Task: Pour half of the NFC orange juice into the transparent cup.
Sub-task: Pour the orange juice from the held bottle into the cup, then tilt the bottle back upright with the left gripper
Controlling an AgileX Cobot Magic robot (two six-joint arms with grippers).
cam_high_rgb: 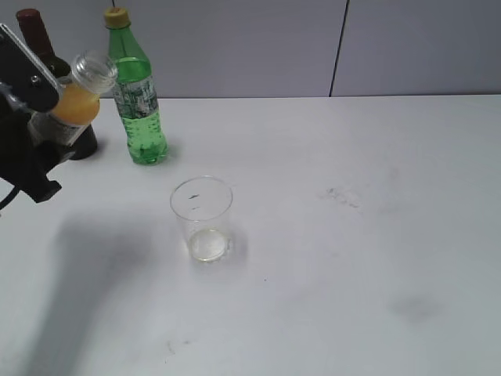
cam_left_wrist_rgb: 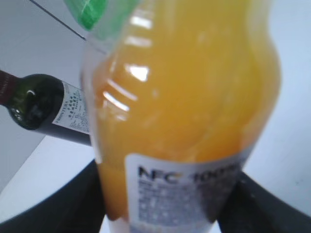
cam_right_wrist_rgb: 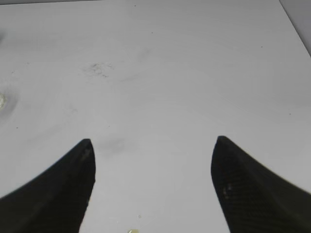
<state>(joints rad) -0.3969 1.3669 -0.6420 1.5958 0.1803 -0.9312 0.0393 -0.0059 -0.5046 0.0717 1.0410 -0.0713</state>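
Observation:
My left gripper (cam_high_rgb: 48,133) is shut on the NFC orange juice bottle (cam_high_rgb: 78,98) and holds it above the table at the far left, tilted with its open neck up and to the right. In the left wrist view the bottle (cam_left_wrist_rgb: 184,97) fills the frame, its label between the black fingers (cam_left_wrist_rgb: 165,204). The transparent cup (cam_high_rgb: 202,219) stands upright on the table, to the right of and below the bottle, with no juice visible in it. My right gripper (cam_right_wrist_rgb: 153,145) is open and empty over bare table; it does not show in the exterior view.
A green bottle with a yellow cap (cam_high_rgb: 136,94) stands at the back left, beside a dark wine bottle (cam_high_rgb: 47,47) that also shows in the left wrist view (cam_left_wrist_rgb: 43,107). The white table (cam_high_rgb: 352,235) has faint smudges to the right.

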